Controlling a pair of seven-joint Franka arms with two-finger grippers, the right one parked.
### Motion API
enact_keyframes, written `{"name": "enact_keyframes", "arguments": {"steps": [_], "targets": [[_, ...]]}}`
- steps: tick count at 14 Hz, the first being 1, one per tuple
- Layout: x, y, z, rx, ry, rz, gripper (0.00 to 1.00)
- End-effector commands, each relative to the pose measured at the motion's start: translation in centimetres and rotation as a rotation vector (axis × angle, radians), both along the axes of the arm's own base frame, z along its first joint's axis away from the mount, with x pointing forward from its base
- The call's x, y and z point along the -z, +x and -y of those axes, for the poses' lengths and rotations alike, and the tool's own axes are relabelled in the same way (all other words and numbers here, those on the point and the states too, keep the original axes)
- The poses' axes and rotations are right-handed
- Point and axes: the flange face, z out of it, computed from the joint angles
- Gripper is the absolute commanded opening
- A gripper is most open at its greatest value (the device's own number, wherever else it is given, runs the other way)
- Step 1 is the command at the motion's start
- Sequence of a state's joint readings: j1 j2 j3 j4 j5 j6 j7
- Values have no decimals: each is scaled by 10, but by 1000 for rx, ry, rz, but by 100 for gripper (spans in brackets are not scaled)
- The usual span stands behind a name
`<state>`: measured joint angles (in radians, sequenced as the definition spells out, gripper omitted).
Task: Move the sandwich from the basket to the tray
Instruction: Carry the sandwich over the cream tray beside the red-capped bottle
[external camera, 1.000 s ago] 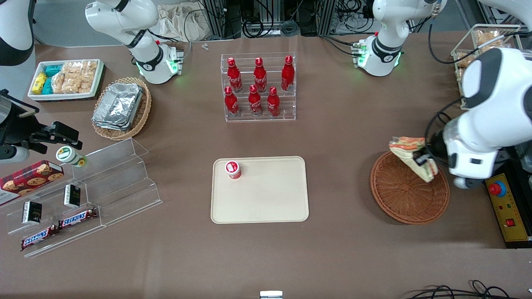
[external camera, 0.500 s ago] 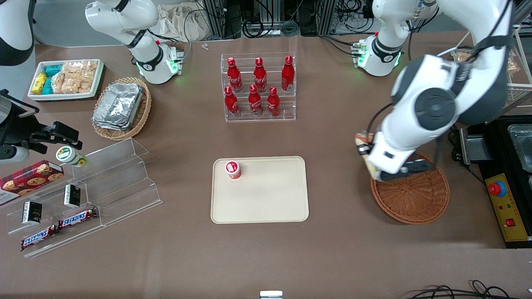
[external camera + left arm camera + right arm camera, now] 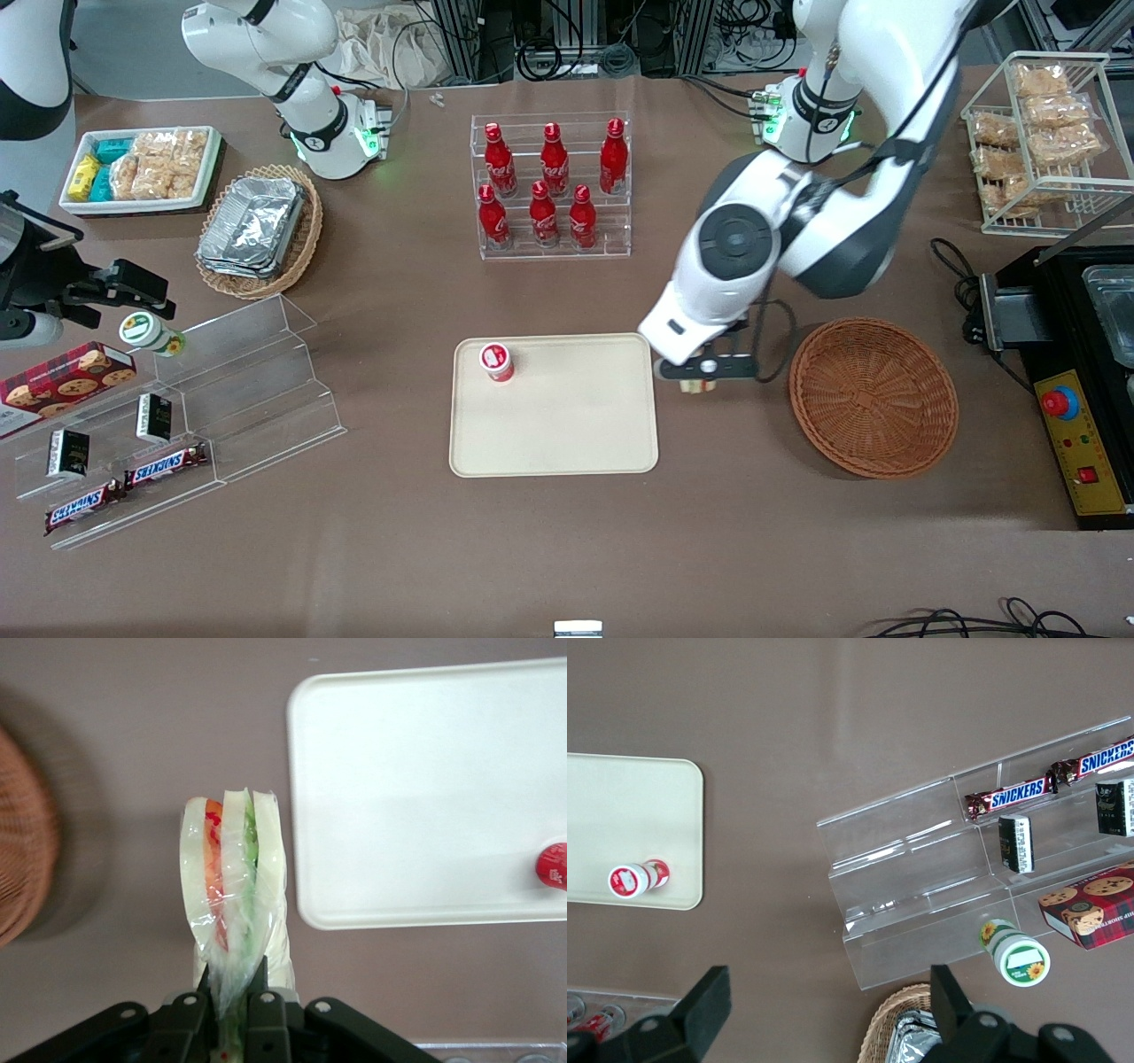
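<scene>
Sandwich (image 3: 232,881) hangs clamped in the gripper (image 3: 232,1010), between basket (image 3: 873,397) and tray (image 3: 567,443). Mid-carry, I'd say; next it needs to get over the tray and release.

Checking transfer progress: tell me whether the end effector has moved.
Yes. The end effector, shut on the sandwich, moved off the basket toward the tray.

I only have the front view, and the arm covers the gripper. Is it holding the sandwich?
Observer: Yes. In the left wrist view the gripper is shut on the sandwich, pinching one end of it.
Operator: Is it over the tray yet?
Observer: Not yet. The sandwich hangs over the table, between the basket and the tray, apart from both.
</scene>
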<state>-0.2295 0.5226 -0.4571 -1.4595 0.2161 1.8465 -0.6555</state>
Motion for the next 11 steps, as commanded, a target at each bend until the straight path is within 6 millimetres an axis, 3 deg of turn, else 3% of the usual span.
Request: {"name": "enact_keyframes", "arguments": {"steps": [1, 3, 7, 11], "targets": [[38, 11, 25, 58, -29, 29, 0], [70, 11, 40, 85, -53, 47, 0], [129, 19, 45, 122, -62, 71, 0], [156, 18, 48, 117, -81, 59, 1]]}}
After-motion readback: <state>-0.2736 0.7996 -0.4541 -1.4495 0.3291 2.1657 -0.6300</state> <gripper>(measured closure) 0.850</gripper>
